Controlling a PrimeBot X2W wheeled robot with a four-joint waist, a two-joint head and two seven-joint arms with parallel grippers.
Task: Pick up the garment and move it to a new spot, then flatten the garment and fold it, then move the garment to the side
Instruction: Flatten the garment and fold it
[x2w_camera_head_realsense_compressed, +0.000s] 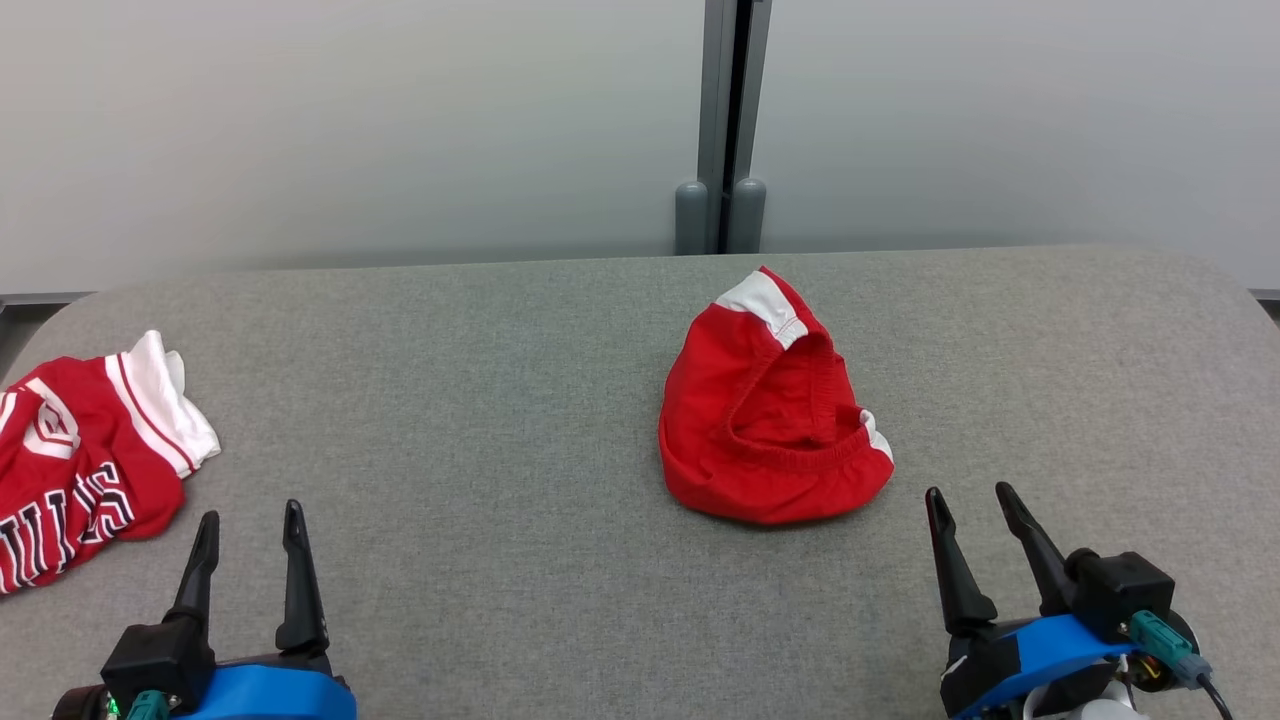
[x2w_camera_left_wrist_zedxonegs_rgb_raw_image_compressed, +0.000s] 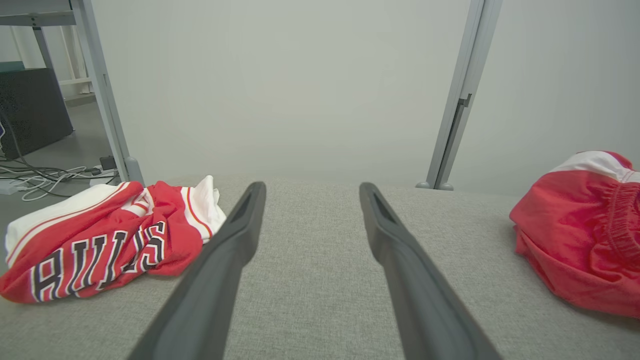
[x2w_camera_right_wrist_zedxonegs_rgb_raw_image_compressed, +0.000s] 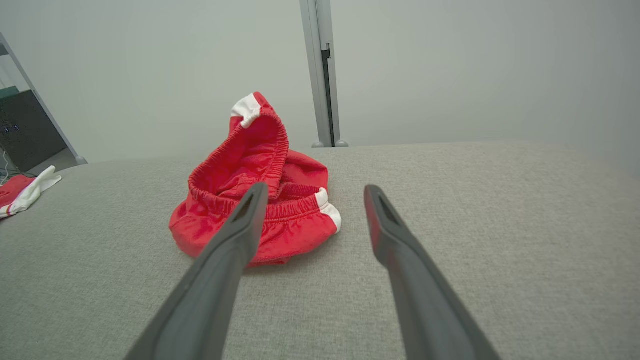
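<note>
The garment (x2w_camera_head_realsense_compressed: 770, 420) is a pair of red shorts with white trim, crumpled in a heap at the centre of the grey padded table (x2w_camera_head_realsense_compressed: 480, 400), its elastic waistband gaping upward. In the right wrist view the garment (x2w_camera_right_wrist_zedxonegs_rgb_raw_image_compressed: 300, 172) lies just ahead and left of my right gripper (x2w_camera_right_wrist_zedxonegs_rgb_raw_image_compressed: 315, 188). That right gripper (x2w_camera_head_realsense_compressed: 968, 493) rests open and empty at the lower right, a short way from the heap. Open and empty too, my left gripper (x2w_camera_head_realsense_compressed: 250, 515) sits at the lower left, its fingers spread in its wrist view (x2w_camera_left_wrist_zedxonegs_rgb_raw_image_compressed: 312, 187), where the garment (x2w_camera_left_wrist_zedxonegs_rgb_raw_image_compressed: 575, 240) shows far right.
A second red and white garment, a jersey with lettering (x2w_camera_head_realsense_compressed: 80, 460), lies bunched at the table's left edge (x2w_camera_left_wrist_zedxonegs_rgb_raw_image_compressed: 100, 240). A pale partition with a grey post (x2w_camera_head_realsense_compressed: 722, 120) stands behind the table. Cables and a dark cabinet (x2w_camera_left_wrist_zedxonegs_rgb_raw_image_compressed: 30, 110) are on the floor to the left.
</note>
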